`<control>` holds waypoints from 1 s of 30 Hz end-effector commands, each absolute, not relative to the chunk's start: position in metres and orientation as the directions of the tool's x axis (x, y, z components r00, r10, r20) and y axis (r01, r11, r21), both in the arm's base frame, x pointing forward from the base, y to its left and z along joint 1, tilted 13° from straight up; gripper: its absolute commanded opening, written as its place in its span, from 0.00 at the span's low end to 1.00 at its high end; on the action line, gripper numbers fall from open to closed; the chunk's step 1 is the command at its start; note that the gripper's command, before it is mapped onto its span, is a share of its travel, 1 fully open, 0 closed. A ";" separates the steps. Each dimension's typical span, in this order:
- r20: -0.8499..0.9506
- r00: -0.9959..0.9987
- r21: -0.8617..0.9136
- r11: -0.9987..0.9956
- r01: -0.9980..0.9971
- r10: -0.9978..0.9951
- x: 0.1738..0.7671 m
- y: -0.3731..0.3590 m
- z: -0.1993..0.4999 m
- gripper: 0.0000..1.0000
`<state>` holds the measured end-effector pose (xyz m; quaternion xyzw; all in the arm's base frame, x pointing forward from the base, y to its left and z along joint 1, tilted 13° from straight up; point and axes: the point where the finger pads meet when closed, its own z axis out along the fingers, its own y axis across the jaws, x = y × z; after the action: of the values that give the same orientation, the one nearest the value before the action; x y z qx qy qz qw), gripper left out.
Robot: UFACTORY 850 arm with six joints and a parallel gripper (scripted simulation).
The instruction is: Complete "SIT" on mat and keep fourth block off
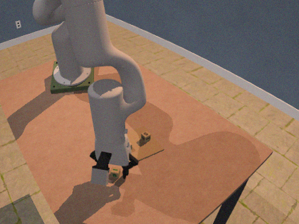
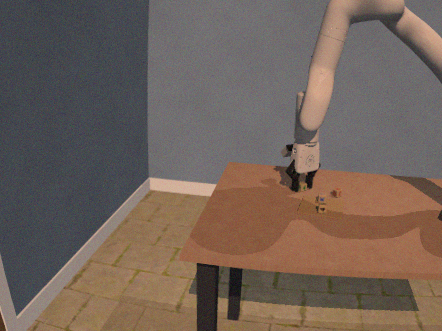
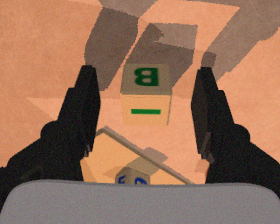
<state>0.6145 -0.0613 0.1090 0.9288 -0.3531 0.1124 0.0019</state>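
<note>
My gripper [image 1: 115,174] [image 2: 301,187] [image 3: 146,84] is open and hangs low at the table, its two black fingers on either side of a tan block [image 1: 114,174] [image 2: 302,187] [image 3: 146,100]. The fingers do not touch the block. In the wrist view this block shows a green "B" on one face and a green bar on the neighbouring face. It lies on the bare table, off the tan mat [image 1: 153,149] [image 3: 103,156]. A block with a blue letter [image 3: 133,176] [image 2: 320,198] sits on the mat close to my wrist. Another block [image 1: 145,136] lies at the mat's far side.
The exterior view shows three other small blocks, the blue-lettered block, a tan block [image 2: 321,208] and a reddish block [image 2: 337,192], right of the gripper. The robot base [image 1: 59,84] stands at the table's far end. The table edge [image 1: 250,175] runs along the right.
</note>
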 end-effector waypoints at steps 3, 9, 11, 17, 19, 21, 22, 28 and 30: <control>0.212 0.725 -0.077 -0.751 -0.656 -0.655 0.615 -0.061 0.110 0.63; 0.212 0.725 -0.077 -0.751 -0.656 -0.655 0.615 -0.061 0.110 0.63; 0.212 0.725 -0.077 -0.751 -0.656 -0.655 0.615 -0.061 0.110 0.63; 0.212 0.725 -0.077 -0.751 -0.656 -0.655 0.615 -0.061 0.110 0.63; 0.212 0.725 -0.077 -0.751 -0.656 -0.655 0.615 -0.061 0.110 0.63; 0.212 0.725 -0.077 -0.751 -0.656 -0.655 0.615 -0.061 0.110 0.63; 0.212 0.725 -0.077 -0.751 -0.656 -0.655 0.615 -0.061 0.110 0.63; 0.212 0.725 -0.077 -0.751 -0.656 -0.655 0.615 -0.061 0.110 0.42; 0.212 0.725 -0.077 -0.751 -0.656 -0.655 0.615 -0.061 0.110 0.42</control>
<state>0.6144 -0.0613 0.1090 0.9288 -0.3531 0.1124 0.0019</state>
